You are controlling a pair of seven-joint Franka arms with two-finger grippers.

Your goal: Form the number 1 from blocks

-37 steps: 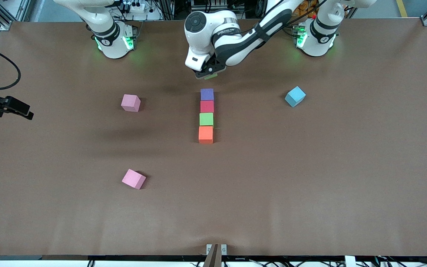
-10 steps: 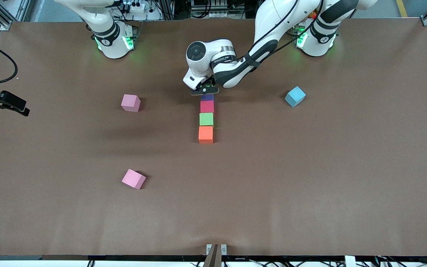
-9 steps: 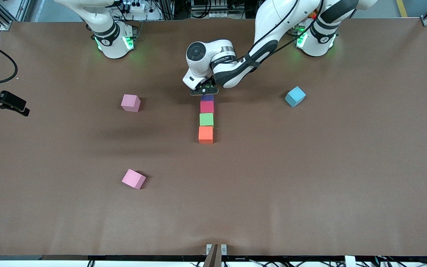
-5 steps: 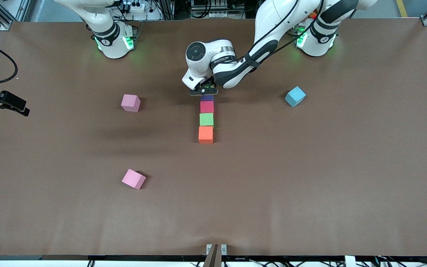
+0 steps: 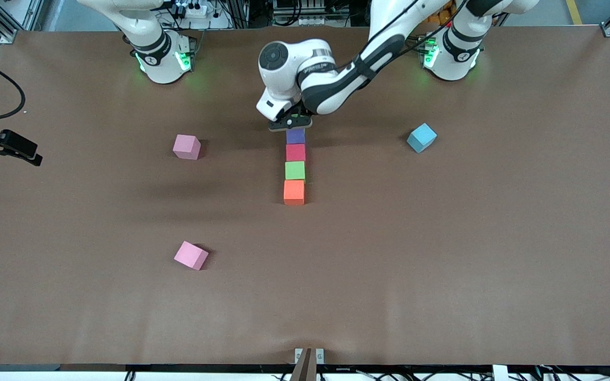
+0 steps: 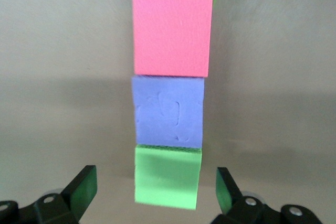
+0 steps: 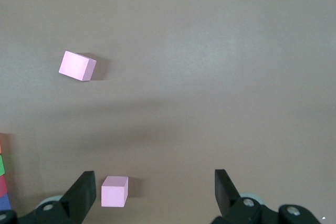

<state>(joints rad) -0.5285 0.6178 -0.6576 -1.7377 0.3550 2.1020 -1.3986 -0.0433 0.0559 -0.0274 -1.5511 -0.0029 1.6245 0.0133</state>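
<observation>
My left gripper (image 6: 156, 192) hangs over the end green block (image 6: 167, 177), fingers spread wide, not touching it. That block sits on the table, touching the purple block (image 5: 295, 136); then come red (image 5: 295, 152), green (image 5: 294, 170), orange (image 5: 294, 191), all in one line. My right gripper (image 7: 155, 192) waits, spread wide, holding nothing.

My left gripper (image 6: 156, 190) has black fingers. Between them lies a green block (image 6: 167, 177), plain and matte. Adjoining it: a purple block (image 5: 295, 136) with faint surface impressions, a red block (image 5: 295, 152), a second green block (image 5: 295, 170), an orange block (image 5: 294, 191). The table (image 5: 442, 238) is plain brown.
</observation>
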